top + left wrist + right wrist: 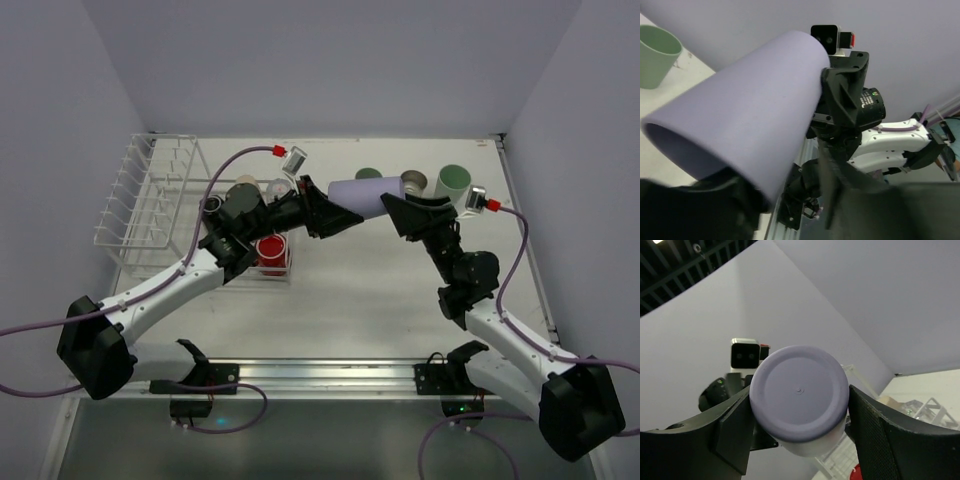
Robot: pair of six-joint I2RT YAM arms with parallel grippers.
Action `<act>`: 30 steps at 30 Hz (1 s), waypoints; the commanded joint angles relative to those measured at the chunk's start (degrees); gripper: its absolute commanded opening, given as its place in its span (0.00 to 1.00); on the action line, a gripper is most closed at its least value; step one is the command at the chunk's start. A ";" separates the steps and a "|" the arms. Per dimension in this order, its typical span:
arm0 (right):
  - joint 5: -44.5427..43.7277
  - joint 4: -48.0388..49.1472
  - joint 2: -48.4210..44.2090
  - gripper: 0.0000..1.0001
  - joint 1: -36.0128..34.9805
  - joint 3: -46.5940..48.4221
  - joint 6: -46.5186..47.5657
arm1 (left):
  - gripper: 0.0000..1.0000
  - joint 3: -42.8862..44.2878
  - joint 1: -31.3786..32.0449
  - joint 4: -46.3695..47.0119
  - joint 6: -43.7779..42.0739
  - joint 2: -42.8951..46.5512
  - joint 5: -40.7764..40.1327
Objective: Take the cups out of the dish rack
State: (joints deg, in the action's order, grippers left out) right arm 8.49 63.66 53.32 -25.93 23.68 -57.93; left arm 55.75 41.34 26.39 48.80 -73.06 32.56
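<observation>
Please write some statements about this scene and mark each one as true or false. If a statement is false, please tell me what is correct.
1. The lavender tapered cup lies sideways in the air between the left hand and the right hand. True.
2. The white wire dish rack stands on the right side of the table. False: it stands at the far left.
3. The right hand's fingers sit on both sides of the lavender cup's closed base. True.
4. The mint green cup is inside the dish rack. False: it stands on the table at the far right, apart from the rack.
</observation>
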 commanded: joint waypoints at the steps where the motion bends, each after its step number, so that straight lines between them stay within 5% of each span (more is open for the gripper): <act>1: 3.28 4.02 1.87 0.27 -0.08 1.81 -2.62 | 0.39 3.31 0.67 5.86 -1.77 1.25 -0.46; 3: 3.20 3.93 2.05 0.34 -0.08 1.46 -2.62 | 0.24 3.93 0.67 4.12 -4.14 1.77 -2.05; 4: 3.20 3.67 1.88 0.59 0.00 1.37 -2.28 | 0.12 4.45 0.76 2.89 -5.28 1.78 -2.75; 6: 3.11 1.92 1.44 0.81 0.00 0.84 -0.44 | 0.02 6.99 0.76 -3.25 -9.76 1.52 -5.30; 7: 2.50 0.26 0.57 0.93 0.09 0.75 0.09 | 0.00 8.14 0.84 -5.80 -11.77 1.51 -8.27; 9: 1.53 -7.55 -0.84 0.99 0.53 1.01 2.54 | 0.00 11.03 0.93 -13.01 -17.14 1.25 -11.80; 14: -10.02 -39.04 -5.59 0.99 1.06 6.36 9.14 | 0.00 20.70 2.51 -32.34 -27.41 -5.23 -25.68; 23: -23.33 -64.42 -12.61 0.99 1.24 13.32 18.46 | 0.00 47.24 8.40 -56.08 -36.66 -25.70 -42.65; 30: -33.45 -74.47 -25.97 0.68 1.24 20.52 26.38 | 0.00 63.33 11.56 -67.96 -40.09 -40.31 -46.88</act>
State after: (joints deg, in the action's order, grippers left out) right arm -18.00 -5.74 31.62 -24.73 38.98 -36.75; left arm 112.64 51.86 -33.87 12.80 -110.45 -10.76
